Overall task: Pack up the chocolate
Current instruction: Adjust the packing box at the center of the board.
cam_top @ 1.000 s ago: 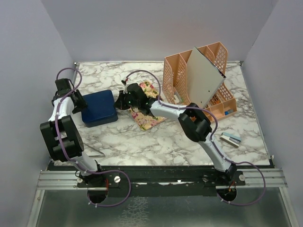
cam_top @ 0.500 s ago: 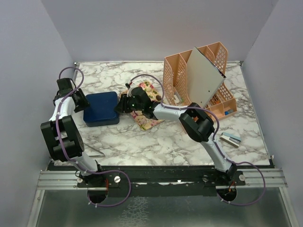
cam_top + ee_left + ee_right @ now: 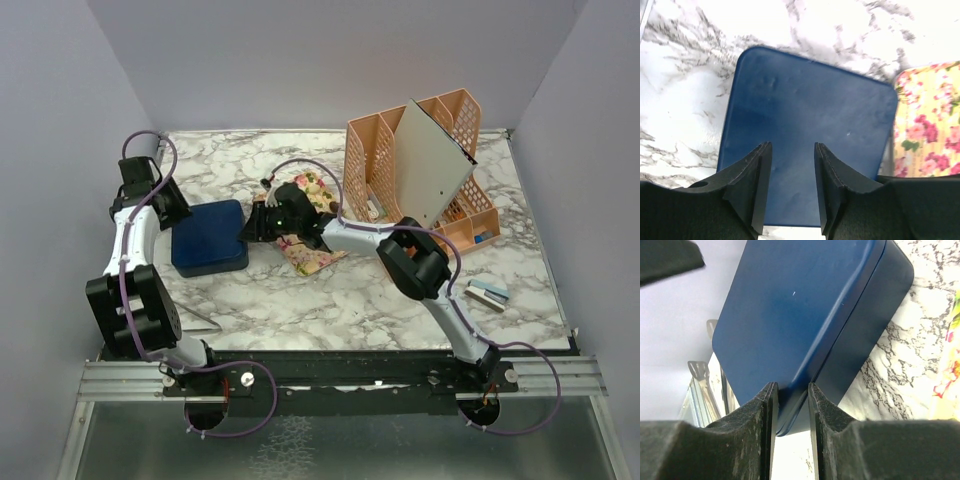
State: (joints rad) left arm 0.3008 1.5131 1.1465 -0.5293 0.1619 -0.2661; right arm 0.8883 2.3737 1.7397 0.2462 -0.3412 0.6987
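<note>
- Two robot arms reach over a white marble table point(image 3: 350, 300) and meet at a closed dark blue box point(image 3: 210, 238) on the table's left side.
- The left gripper point(image 3: 792, 147) hovers over the box's left edge. Its two black fingers are spread apart with nothing between them, and the smooth blue lid shows through the gap.
- The right gripper point(image 3: 790, 387) is at the box's right side. Its fingers are drawn close together, leaving only a narrow slot, and a corner of the box sits right at that slot. The pictures do not show whether the fingers actually pinch it.
- The chocolate cannot be made out in any view. The box lid is down, so the inside is hidden.
- A floral cloth point(image 3: 312, 255), yellow with pink flowers, lies just beside the box on the right and is partly covered by the right arm.
- An orange desk organiser point(image 3: 375, 160) stands at the back right, with a grey board point(image 3: 432, 165) leaning tilted in it.
- A small blue and white object point(image 3: 488, 292) lies near the right edge, well apart from the box.
</note>
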